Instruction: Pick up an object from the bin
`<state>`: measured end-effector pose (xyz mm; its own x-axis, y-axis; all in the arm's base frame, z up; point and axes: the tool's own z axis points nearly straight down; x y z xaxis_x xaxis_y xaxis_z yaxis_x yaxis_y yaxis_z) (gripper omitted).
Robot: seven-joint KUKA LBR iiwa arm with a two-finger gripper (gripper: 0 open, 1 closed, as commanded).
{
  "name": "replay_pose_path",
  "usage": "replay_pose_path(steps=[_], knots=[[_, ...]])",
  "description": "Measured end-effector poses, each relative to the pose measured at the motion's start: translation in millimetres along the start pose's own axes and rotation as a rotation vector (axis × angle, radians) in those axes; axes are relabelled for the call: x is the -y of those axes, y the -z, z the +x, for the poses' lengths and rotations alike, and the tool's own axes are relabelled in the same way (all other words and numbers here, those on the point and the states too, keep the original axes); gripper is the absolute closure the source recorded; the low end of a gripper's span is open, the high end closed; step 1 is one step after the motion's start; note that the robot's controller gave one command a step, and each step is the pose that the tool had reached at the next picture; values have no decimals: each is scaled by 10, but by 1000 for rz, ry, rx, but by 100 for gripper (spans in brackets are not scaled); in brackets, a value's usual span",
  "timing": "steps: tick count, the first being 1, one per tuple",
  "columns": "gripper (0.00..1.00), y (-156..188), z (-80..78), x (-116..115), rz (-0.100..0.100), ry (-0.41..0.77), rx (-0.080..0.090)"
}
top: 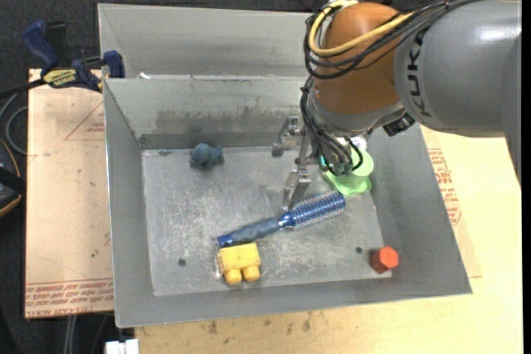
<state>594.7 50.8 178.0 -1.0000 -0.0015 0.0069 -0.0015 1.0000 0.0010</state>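
Observation:
My gripper [293, 185] hangs low over the right middle of the bin, under the arm's orange dome. Its tip is just above the bristle end of a blue hairbrush [286, 220], which lies slanting across the floor from lower left to upper right. A bright green plastic thing [352, 181] lies right beside the gripper, on its right, partly hidden by the wrist and cables. A yellow toy block [238, 264] sits at the brush's handle end near the front wall. Nothing is seen held.
A small blue-grey lump [205, 155] lies near the back wall on the left. A little red-orange piece [383, 259] sits in the front right corner. Bare floor spreads between the things in the left half of the bin.

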Motion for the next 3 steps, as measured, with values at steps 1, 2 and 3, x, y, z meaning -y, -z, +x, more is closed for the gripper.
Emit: replay_pose_path(steps=[1,2,3], knots=[[0,-869,396,396,1,241,1],[100,-853,381,387,0,241,7],[100,315,327,461,3,282,17]])
